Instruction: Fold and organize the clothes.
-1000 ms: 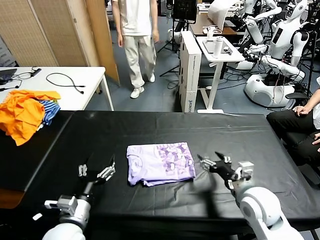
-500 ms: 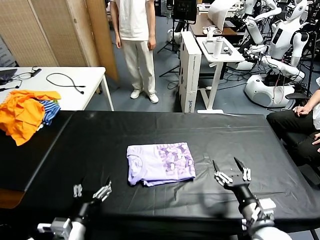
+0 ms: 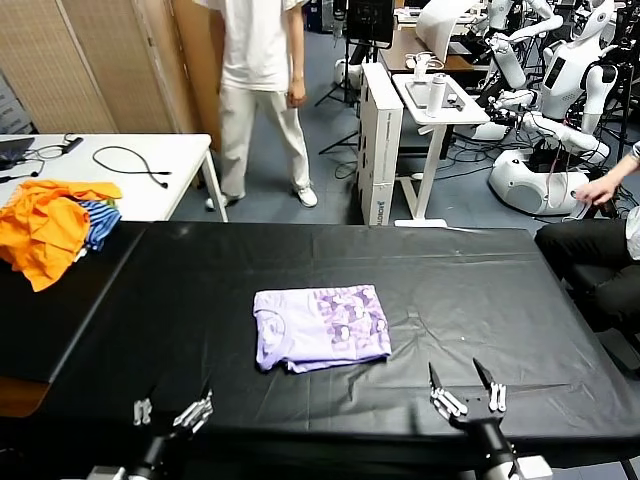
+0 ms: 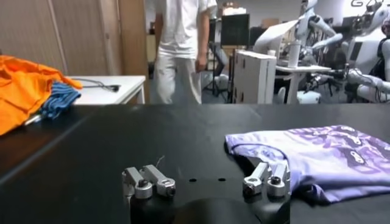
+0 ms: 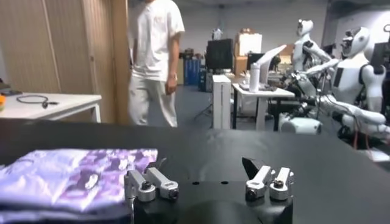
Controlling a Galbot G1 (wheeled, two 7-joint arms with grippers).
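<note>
The pale lavender T-shirt (image 3: pixel 320 327), the clothes of the task, lies folded into a flat rectangle in the middle of the black table (image 3: pixel 480 280), with its purple print showing on the right half. In the left wrist view the T-shirt (image 4: pixel 317 155) lies just beyond the open left gripper (image 4: pixel 207 182); the right wrist view has the T-shirt (image 5: pixel 67 176) beside the open right gripper (image 5: pixel 208 184). Both grippers hang low at the table's near edge, the left gripper (image 3: pixel 172 411) and the right gripper (image 3: pixel 464 393) each apart from the shirt and holding nothing.
A heap of orange garments (image 3: pixel 45 228) with a blue-striped one (image 3: pixel 98 222) lies at the far left of the table. A white table with cables (image 3: pixel 120 170) stands behind it. A person (image 3: pixel 258 90) stands beyond the table; a seated person (image 3: pixel 600 250) is at the right.
Both arms have drawn back from beside the shirt toward the table's near edge, grippers staying open. The shirt has not moved. The standing person has shifted to the left.
</note>
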